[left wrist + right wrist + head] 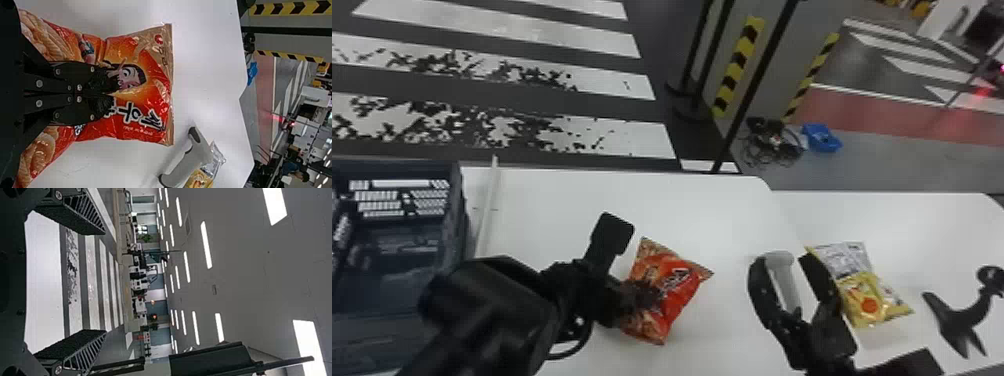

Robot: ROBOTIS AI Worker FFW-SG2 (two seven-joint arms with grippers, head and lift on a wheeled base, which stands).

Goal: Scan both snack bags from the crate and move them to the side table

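My left gripper [627,300] is over the white table at the red snack bag [677,285]. In the left wrist view the left gripper [100,94] has its fingers together on the middle of the red bag [145,113]. The right gripper [784,260] stands open to the right of that bag, and the grey scanner [786,285] shows between its fingers. In the right wrist view the right gripper [103,282] has nothing between its widely spread fingers. The yellow snack bag [867,300] lies on the side table [922,220], just right of the right gripper.
A dark crate [459,215] fills the left edge, with a pale bar [489,205] beside it. At the far right is a black stand [959,320]. A thin black pole [747,105] rises behind the white table [682,200].
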